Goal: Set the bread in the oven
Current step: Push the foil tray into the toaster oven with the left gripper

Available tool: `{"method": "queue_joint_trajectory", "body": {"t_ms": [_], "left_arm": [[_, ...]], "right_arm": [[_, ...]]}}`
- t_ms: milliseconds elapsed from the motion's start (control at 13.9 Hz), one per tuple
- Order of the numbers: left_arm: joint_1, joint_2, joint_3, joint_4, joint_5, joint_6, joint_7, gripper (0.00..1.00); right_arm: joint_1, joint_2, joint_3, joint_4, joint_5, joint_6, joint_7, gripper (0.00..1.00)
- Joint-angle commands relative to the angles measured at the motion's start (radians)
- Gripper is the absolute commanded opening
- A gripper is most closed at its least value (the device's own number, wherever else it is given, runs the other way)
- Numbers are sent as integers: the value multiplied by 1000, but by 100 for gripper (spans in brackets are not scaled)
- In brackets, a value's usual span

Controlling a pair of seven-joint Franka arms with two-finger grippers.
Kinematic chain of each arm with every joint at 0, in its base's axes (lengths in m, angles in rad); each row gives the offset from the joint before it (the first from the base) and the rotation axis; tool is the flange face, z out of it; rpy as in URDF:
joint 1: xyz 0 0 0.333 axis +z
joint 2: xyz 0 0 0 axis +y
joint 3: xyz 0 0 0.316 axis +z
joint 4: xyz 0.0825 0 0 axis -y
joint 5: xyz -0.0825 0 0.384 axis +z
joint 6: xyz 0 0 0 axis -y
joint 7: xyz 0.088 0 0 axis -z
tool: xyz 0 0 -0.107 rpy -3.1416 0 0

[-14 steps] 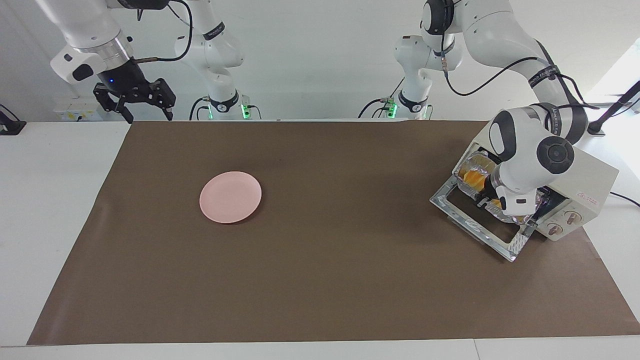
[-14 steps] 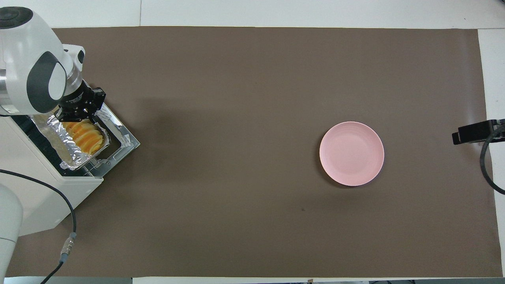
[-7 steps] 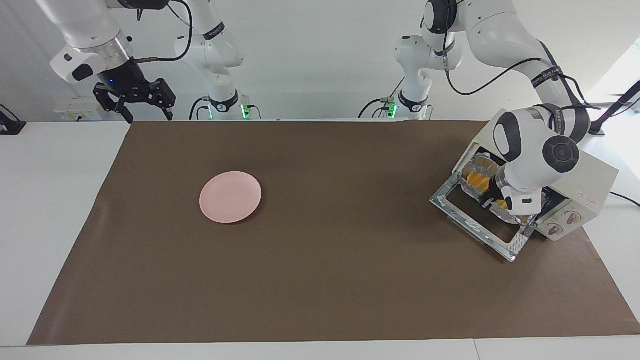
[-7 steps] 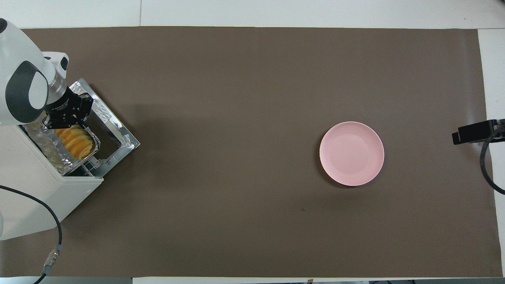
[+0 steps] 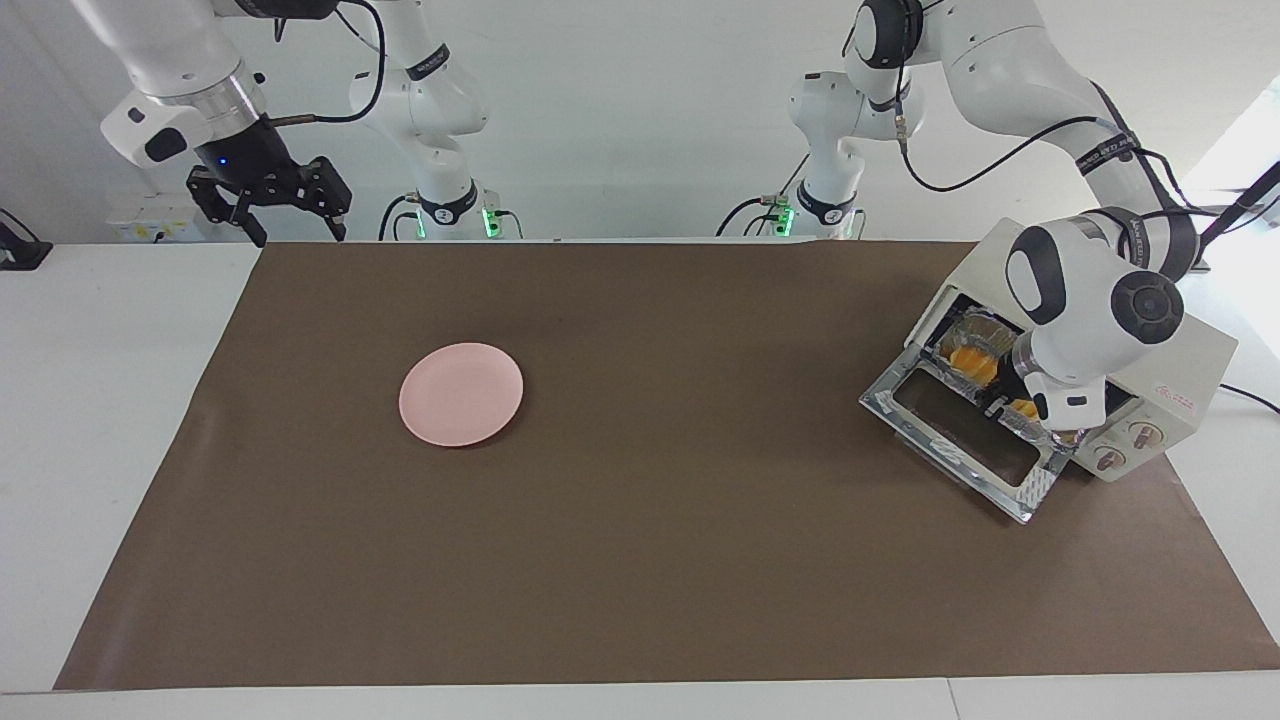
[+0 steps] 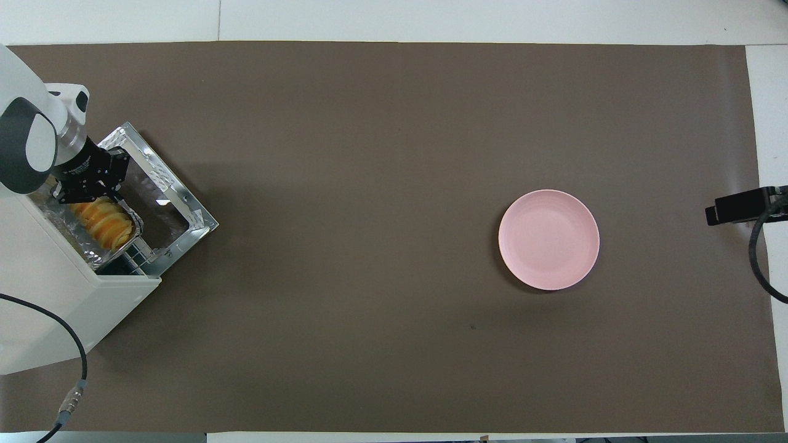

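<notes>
The cream-white oven stands at the left arm's end of the table, its glass door folded down flat. The bread, yellow-orange slices, lies in a crinkled foil tray that sits mostly inside the oven mouth; the bread also shows in the facing view. My left gripper is low at the oven opening, shut on the tray's rim, and also shows in the facing view. My right gripper waits open, raised over the table edge at the right arm's end.
A round pink plate lies on the brown mat toward the right arm's end, also in the overhead view. The oven has a cable trailing from it toward the robots. The right gripper's tip shows at the mat's edge.
My left gripper has moved into the oven mouth with the foil tray and bread, which now sit deeper inside. The door glass is uncovered. The right arm has not moved.
</notes>
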Motion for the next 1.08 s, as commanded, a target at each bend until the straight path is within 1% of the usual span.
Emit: {"method": "queue_joint_trajectory", "body": {"t_ms": [0,432,504,576,648,720,865,1009], "left_arm": [[12,-44,-2,-56,31,22,8,0],[14,-61,-2,-84,65,22,18,0],[14,-61,-2,-84,65,20,22,30],[14,-61,-2,-84,65,22,33,65],[14,-61,-2,-81,65,22,38,95],[14,-60,-2,-77,65,25,41,100],[12,-60,-2,-70,65,28,47,100],[3,-58,-4,-70,65,59,87,100]], "right_arm": [[-16,-17,14,-13,-6,-3,11,100],[-16,-17,14,-13,-4,-3,11,100],[-16,-17,14,-13,-6,-3,11,100],[-16,-17,14,-13,-6,-3,11,100],[-14,-17,14,-13,-4,-3,11,100],[-16,-17,14,-13,-4,-3,11,100],[-16,-17,14,-13,-4,-3,11,100],[-16,-17,14,-13,-4,-3,11,100]]}}
